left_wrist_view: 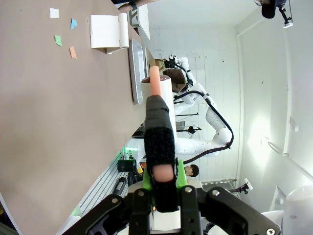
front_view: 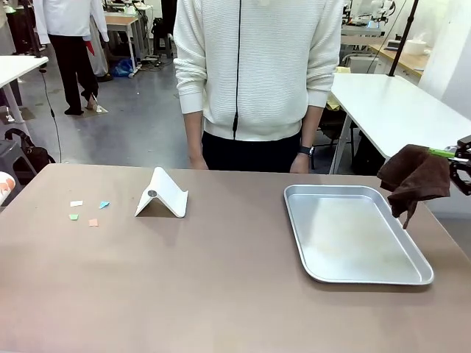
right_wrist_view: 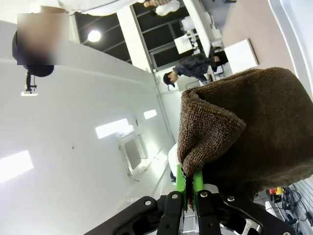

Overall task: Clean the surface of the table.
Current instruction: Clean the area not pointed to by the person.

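Nearest lies the table [front_view: 221, 294], its matte brownish-taupe top running from the near edge to the far side, under and all around the silver tray [front_view: 353, 235]. No writing on it can be read.

Seen from the left wrist, the left gripper [left_wrist_view: 164, 182] hangs above the table, well away from the tray. Its jaws are clamped on a black-wrapped pink stick [left_wrist_view: 159, 129], which points toward the tray's end.

Far to the left of the tray lie four small paper scraps: a white scrap [front_view: 76, 203], a blue scrap [front_view: 104, 204], a green scrap [front_view: 73, 217] and an orange scrap [front_view: 93, 222]. They lie close together but apart. Between them and the tray stands a white folded stand [front_view: 162, 195], shaped like a small tent.

A person [front_view: 257, 73] in a white jumper stands behind the table's far edge, with a dark watch [front_view: 305, 151] on the wrist nearer the tray.

Just past the tray's right far corner, the right gripper [front_view: 446, 154] hangs in the air with its jaws pressed together on a brown cloth [front_view: 416, 176]. One corner of it hangs down beside the tray's right rim; whether it touches the rim I cannot tell.
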Robot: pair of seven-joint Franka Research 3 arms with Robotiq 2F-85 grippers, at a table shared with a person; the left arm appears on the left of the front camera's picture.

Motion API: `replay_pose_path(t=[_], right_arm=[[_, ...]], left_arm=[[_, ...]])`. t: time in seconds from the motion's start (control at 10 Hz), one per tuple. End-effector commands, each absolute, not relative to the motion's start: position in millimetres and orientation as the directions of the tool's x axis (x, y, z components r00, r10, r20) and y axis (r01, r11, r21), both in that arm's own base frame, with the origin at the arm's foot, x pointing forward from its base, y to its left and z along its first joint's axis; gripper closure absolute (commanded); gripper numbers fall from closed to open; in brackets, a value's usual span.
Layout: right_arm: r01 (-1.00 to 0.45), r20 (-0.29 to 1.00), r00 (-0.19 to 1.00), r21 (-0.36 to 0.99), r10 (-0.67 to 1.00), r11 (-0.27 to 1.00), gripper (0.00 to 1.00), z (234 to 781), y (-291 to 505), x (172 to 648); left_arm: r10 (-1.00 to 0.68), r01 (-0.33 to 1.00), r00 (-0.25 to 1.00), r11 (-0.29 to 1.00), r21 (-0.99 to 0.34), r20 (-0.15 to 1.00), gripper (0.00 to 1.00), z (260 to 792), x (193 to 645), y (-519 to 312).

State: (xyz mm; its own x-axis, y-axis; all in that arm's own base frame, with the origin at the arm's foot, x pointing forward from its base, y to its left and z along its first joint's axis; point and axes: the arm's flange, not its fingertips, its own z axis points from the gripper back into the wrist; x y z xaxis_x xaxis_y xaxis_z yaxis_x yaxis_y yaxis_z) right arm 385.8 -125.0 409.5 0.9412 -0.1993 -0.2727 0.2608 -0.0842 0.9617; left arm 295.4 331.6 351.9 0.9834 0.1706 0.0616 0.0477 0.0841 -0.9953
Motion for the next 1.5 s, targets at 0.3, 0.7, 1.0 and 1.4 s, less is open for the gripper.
replay_pose_path(t=[0.3,0.7,1.0,1.4], right_arm=[[0.255,-0.267,0.945,0.963,-0.189,-0.088,0.94,414.3,-125.7,381.6],[0.255,-0.267,0.945,0.963,-0.189,-0.088,0.94,414.3,-125.7,381.6],[0.255,-0.267,0.945,0.963,-0.189,-0.088,0.94,414.3,-125.7,381.6],[0.255,-0.267,0.945,0.963,-0.189,-0.088,0.94,414.3,-125.7,381.6]], left_arm=[[0.165,0.053,0.984,0.070,-0.996,0.064,1.00,356.5,293.2,329.7],[0.165,0.053,0.984,0.070,-0.996,0.064,1.00,356.5,293.2,329.7],[0.165,0.053,0.984,0.070,-0.996,0.064,1.00,356.5,293.2,329.7],[0.274,-0.010,0.959,0.263,-0.965,0.065,0.79,359.3,303.0,298.9]])
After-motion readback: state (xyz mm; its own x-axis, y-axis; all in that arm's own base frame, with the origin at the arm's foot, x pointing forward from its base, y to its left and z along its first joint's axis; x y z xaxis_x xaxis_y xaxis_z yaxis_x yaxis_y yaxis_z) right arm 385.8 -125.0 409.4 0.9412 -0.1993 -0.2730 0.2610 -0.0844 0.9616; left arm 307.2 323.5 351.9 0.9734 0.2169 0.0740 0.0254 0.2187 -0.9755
